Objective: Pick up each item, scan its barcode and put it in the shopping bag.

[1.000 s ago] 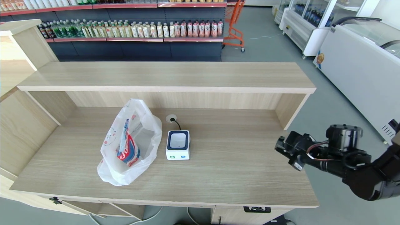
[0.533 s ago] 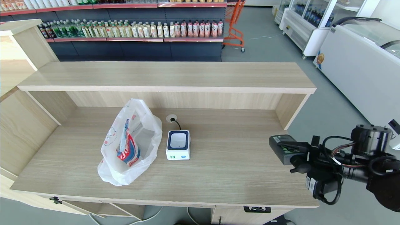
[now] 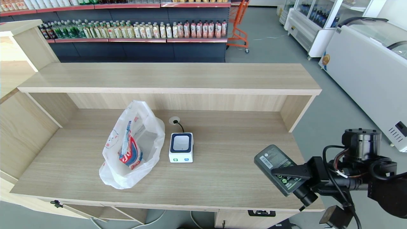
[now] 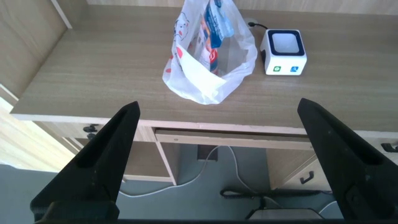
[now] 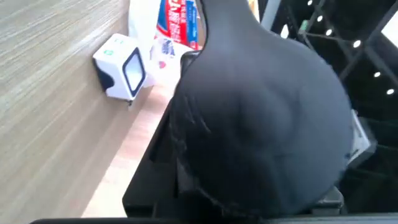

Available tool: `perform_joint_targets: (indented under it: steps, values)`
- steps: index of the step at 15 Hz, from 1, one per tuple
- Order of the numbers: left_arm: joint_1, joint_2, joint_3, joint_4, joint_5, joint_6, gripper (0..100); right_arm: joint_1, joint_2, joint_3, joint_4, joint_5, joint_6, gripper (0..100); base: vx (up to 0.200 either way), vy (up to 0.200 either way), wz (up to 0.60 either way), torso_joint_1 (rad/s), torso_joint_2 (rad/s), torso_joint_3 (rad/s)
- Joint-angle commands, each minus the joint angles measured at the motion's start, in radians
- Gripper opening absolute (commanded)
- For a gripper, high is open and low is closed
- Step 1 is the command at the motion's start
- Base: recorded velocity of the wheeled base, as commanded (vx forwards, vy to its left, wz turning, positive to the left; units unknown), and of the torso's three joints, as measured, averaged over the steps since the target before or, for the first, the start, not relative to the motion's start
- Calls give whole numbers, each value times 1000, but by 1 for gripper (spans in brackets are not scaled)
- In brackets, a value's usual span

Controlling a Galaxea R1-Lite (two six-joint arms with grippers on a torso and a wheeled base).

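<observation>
The right gripper (image 3: 281, 174) has its fingers clamped on a dark flat packet (image 3: 270, 160) above the table's (image 3: 229, 171) right front corner, well apart from the barcode scanner (image 3: 181, 147). A red-and-blue packet (image 3: 130, 154) already lies in the shopping bag (image 3: 111, 173). The held packet likely awaits scanning and bagging. The left gripper (image 4: 214, 162) has its fingers spread, empty.

The right arm (image 3: 381, 187) is matte black, topped by a dark metallic cylinder (image 3: 362, 143) with a ribbed band. Black cables (image 3: 332, 147) loop beside it, with what may be red and white wires. The left gripper (image 4: 217, 107) has black wedge-shaped fingers (image 4: 93, 168).
</observation>
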Motion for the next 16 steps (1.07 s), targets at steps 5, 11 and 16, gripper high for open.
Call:
perform_joint_targets:
  steps: [5,11,16]
  values:
    - [0,0,0,0,0,0,100,53,-27,-2,-24,156,-105,0,0,0,0,0,0,0]
    - [0,0,0,0,0,0,100,171,-76,11,-21,159,-146,0,0,0,0,0,0,0]
    - [0,0,0,0,0,0,100,176,-102,21,-13,159,-152,0,0,0,0,0,0,0]
